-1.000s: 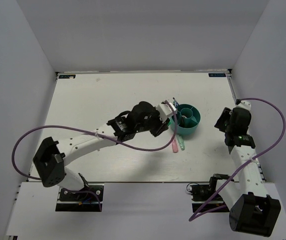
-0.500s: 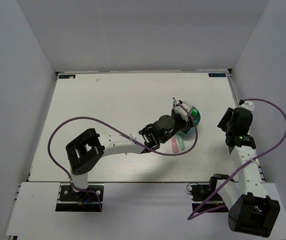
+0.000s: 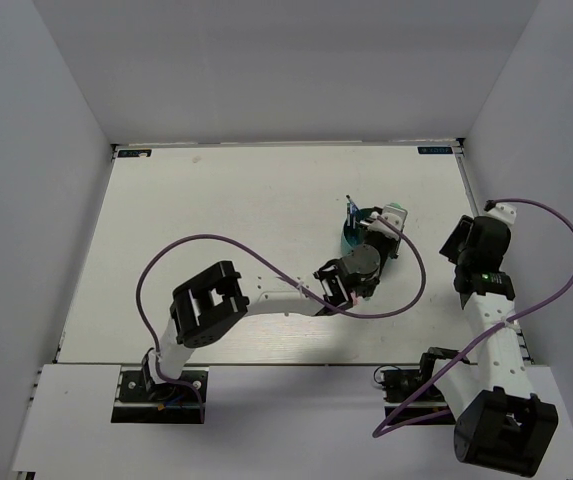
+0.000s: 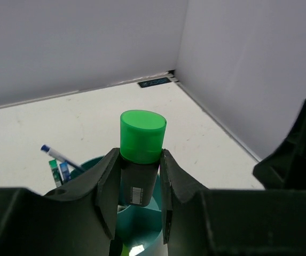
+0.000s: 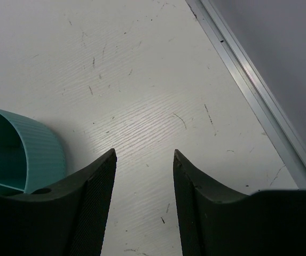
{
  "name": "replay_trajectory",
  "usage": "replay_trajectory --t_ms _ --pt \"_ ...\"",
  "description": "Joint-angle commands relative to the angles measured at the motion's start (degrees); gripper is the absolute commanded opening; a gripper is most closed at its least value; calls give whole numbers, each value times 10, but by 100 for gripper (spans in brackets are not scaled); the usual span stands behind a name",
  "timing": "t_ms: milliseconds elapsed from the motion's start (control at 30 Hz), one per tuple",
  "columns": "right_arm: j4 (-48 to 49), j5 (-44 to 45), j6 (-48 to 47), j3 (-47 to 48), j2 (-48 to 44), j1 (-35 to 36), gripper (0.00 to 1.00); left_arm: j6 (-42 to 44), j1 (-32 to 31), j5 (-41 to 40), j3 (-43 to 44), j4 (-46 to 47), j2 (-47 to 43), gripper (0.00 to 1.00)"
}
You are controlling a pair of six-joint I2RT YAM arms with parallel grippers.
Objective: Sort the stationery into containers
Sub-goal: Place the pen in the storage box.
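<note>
The black highlighter (image 4: 141, 160) with the green cap (image 4: 143, 130) stands between the two fingers (image 4: 108, 184) of the left end effector (image 4: 139, 178), which is clenched on its barrel. Its long axis runs across the fingers, cap end pointing up. The other end shows between the fingers, still above the compartments. The teal organiser (image 4: 91, 164) lies directly under and behind the barrel. A few blue pens (image 4: 61, 159) lean out of its left side. From above, this end effector sits over the organiser's far right rim (image 3: 352, 240).

The right end effector (image 5: 144, 160) hangs released and empty over bare counter (image 5: 142, 80), with the organiser's wall (image 5: 35, 149) just beside its left finger. The left arm is plainly the one placed to make the drop: lower along the barrel's axis, then let go.
</note>
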Motion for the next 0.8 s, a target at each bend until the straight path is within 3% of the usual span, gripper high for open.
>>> replay_trajectory --t_ms 0,433,767 --pt "17 10 1 4 -7 -9 50 3 -6 -72 32 6 2 0" --pt "14 4 7 5 -11 -21 50 -119 -6 -95 14 -57 8 0" --pt "14 -1 8 4 -11 -30 52 -159 -5 -104 5 -89 14 0"
